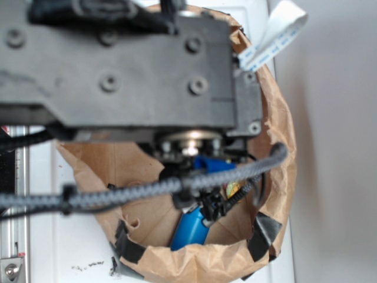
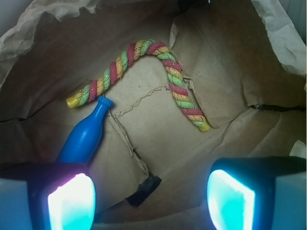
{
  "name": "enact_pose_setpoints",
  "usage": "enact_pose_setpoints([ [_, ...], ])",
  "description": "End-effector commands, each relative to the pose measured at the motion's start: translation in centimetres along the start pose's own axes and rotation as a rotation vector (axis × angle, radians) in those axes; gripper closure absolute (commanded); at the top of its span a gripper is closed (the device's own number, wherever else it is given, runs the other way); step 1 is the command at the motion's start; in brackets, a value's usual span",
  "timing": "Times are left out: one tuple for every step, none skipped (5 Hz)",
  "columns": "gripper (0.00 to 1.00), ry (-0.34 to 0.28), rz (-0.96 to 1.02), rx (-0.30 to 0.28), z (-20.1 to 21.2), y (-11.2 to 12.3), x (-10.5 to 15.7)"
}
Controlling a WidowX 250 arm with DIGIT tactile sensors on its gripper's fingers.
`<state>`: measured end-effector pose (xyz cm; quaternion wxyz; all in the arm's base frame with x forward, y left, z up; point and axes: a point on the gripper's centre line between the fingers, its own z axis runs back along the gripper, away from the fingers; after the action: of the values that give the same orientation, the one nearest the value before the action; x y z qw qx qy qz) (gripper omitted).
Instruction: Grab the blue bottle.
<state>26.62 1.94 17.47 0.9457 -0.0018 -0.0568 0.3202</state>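
Exterior view
My arm point(image 1: 129, 65): it fills the top of the frame, above a brown paper bag point(image 1: 277, 147).
Cable point(image 1: 147, 191): a braided grey cable crosses in front of the bag's mouth.
Blue bottle point(image 1: 189, 229): partly seen down inside the bag, below my wrist.

Wrist view
My gripper point(image 2: 151, 196): jaws spread wide, holding nothing; the two lit pads sit at the lower corners.
Blue bottle point(image 2: 85, 136): lying on the bag floor, cap up-right, body running under my left pad.
Rope point(image 2: 144, 72): a red-yellow-green twist, arched; one end just beside the bottle's cap.
Black tape point(image 2: 144, 189): on a fold of the bag floor.
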Motion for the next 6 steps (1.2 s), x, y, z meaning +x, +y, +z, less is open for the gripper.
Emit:
enact_pose_setpoints([
  [0.00, -0.060, 0.076, 0.099, -3.5, -0.8, -0.3],
  [0.00, -0.117, 0.062, 0.101, -5.6, -2.0, -1.3],
  [0.00, -0.072, 0.043, 0.086, -6.8, -4.4, -2.0],
  [0.00, -0.056, 0.105, -0.009, -7.0, -6.5, -1.9],
  [0.00, -0.030, 0.193, -0.095, -6.4, -7.4, -1.0],
  [0.00, 0.048, 0.277, -0.123, -7.4, -8.0, -1.0],
])
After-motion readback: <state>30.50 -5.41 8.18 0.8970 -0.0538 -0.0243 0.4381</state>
